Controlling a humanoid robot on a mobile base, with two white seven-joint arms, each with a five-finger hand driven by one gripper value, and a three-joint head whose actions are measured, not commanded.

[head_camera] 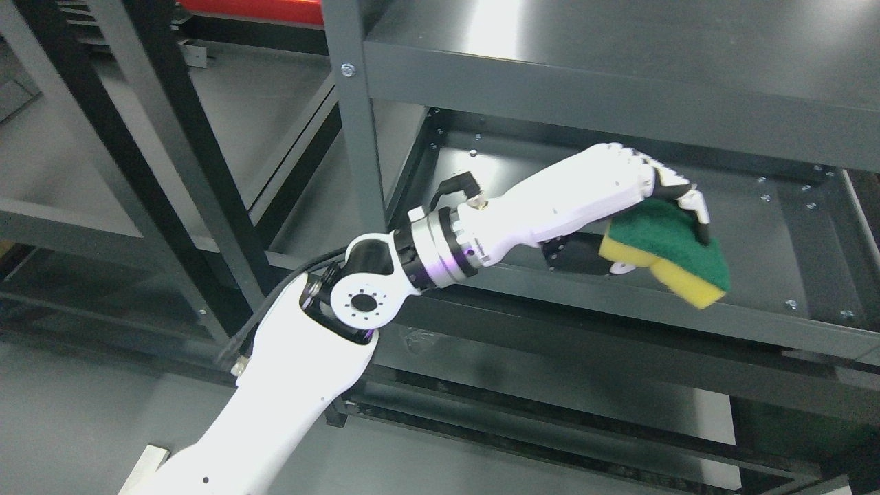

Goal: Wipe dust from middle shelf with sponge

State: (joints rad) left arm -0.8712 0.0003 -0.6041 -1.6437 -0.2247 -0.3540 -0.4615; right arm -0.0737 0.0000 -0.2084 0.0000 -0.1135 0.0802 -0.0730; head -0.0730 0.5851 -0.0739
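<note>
My left hand (pixel 653 220) reaches in from the lower left into the dark metal shelving unit and is shut on a sponge (pixel 670 251) with a green scouring top and a yellow body. Fingers (pixel 691 199) curl over the green side; the thumb sits underneath. The sponge is tilted, held over the middle shelf (pixel 770 234), near its front edge; whether it touches the surface I cannot tell. The right hand does not show.
The top shelf (pixel 619 41) overhangs the hand closely. An upright post (pixel 357 130) stands left of the forearm. The shelf's front rail (pixel 619 309) runs below the hand, with a lower shelf (pixel 550 385) underneath. A second rack frame (pixel 172 137) stands at left.
</note>
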